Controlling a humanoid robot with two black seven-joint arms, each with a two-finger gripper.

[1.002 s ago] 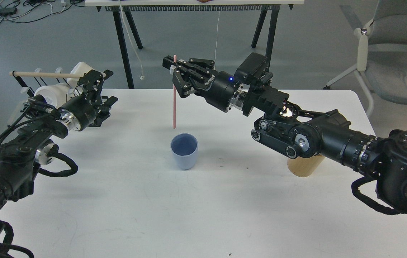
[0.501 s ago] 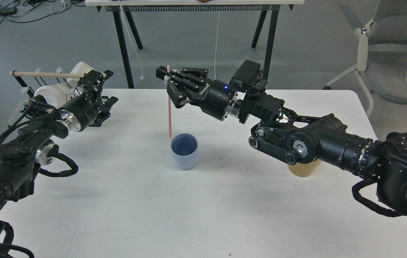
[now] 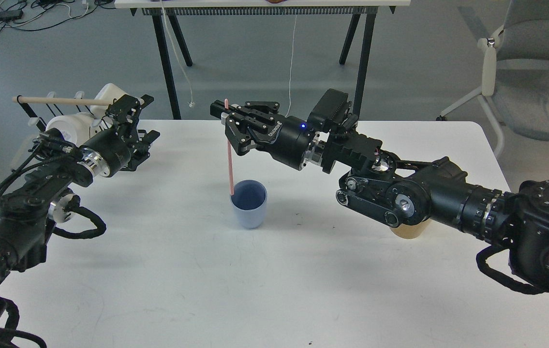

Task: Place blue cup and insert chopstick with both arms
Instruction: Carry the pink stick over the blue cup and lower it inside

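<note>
The blue cup [image 3: 248,203] stands upright near the middle of the white bench [image 3: 274,270], its mouth open to the top. A pink chopstick [image 3: 229,154] hangs almost vertical over the left part of the cup's rim, and its lower tip is at the rim or just inside; which of the two I cannot tell. The right gripper [image 3: 226,117] is closed on the upper end of this chopstick, above the cup and a little to the left of it, and a short piece of the stick shows above the fingers. The left gripper [image 3: 126,108] is at the far left side of the bench, well apart from the cup, and it is wide open and empty. Behind that gripper is a black rack [image 3: 78,118]. A tan wooden cup [image 3: 407,229] stands on the bench, mostly hidden under the right arm. Beyond the bench is a grey floor, the black legs of another table [image 3: 168,53], and a grey chair [image 3: 530,72] at the right.
</note>
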